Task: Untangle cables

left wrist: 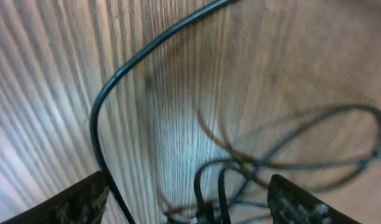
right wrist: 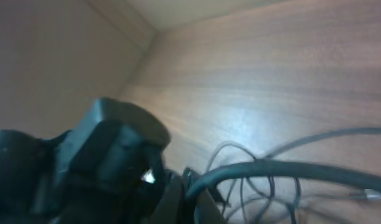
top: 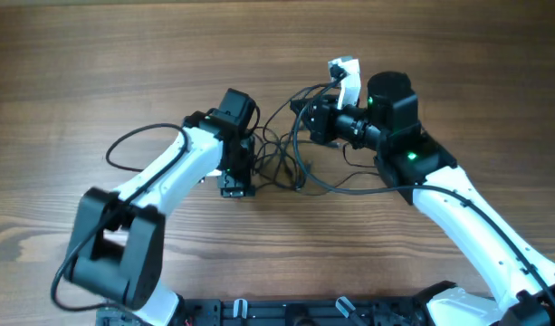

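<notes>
A tangle of thin black and brown cables (top: 275,161) lies on the wooden table between my two arms. A loop of black cable (top: 123,145) trails off to the left. A white camera mount sits on the right wrist. My left gripper (top: 237,186) is open and low over the table. In the left wrist view its fingers (left wrist: 190,205) straddle several cable strands (left wrist: 240,174), and a black cable (left wrist: 109,93) curves past the left finger. My right gripper (top: 301,118) is shut, held above the tangle, and its camera's thick black cable hangs past it.
The wooden table (top: 96,63) stretches around the tangle. The thick cable (top: 345,188) curves over the right arm. The left arm's black wrist (right wrist: 109,146) fills the lower left of the right wrist view, close to the right gripper.
</notes>
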You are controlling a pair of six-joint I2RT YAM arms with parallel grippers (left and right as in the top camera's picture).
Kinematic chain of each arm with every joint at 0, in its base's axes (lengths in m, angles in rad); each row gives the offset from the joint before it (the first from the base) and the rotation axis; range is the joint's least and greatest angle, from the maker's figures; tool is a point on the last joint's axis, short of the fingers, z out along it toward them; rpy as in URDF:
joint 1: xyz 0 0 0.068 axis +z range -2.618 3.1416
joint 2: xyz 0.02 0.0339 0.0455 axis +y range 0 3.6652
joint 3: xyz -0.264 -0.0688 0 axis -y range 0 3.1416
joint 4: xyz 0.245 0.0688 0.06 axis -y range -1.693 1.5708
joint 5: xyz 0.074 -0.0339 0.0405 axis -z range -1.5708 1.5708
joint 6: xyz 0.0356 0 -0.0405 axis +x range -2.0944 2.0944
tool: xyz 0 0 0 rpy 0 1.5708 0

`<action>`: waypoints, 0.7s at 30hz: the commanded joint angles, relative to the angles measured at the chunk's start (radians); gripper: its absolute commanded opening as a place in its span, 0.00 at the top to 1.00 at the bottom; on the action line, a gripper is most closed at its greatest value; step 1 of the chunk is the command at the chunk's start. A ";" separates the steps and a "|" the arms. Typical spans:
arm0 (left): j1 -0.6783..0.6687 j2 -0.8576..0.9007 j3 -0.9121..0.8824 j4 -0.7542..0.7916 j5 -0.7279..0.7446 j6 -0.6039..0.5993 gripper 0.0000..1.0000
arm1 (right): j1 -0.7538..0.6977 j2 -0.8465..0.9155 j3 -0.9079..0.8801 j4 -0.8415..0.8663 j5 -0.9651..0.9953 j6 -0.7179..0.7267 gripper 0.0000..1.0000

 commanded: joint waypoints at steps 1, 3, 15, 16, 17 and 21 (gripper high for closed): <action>-0.005 0.063 0.003 0.023 -0.025 -0.016 0.41 | -0.029 -0.021 0.177 -0.108 0.013 -0.017 0.95; -0.005 0.082 0.003 0.043 -0.042 -0.013 0.69 | -0.043 -0.021 0.257 -0.192 0.013 -0.018 0.95; 0.047 0.093 0.003 -0.035 -0.378 0.074 0.96 | -0.426 -0.059 0.662 -0.346 -0.119 -0.093 0.95; 0.053 0.093 0.003 -0.051 -0.394 0.074 0.96 | -0.481 -0.058 0.662 -0.332 -0.118 -0.097 0.95; 0.058 0.093 0.003 -0.065 -0.409 0.074 0.96 | -0.536 -0.058 0.662 -0.324 -0.115 -0.095 0.95; 0.068 0.093 0.003 -0.103 -0.436 0.074 0.88 | -0.726 -0.055 0.661 -0.327 0.026 -0.145 0.95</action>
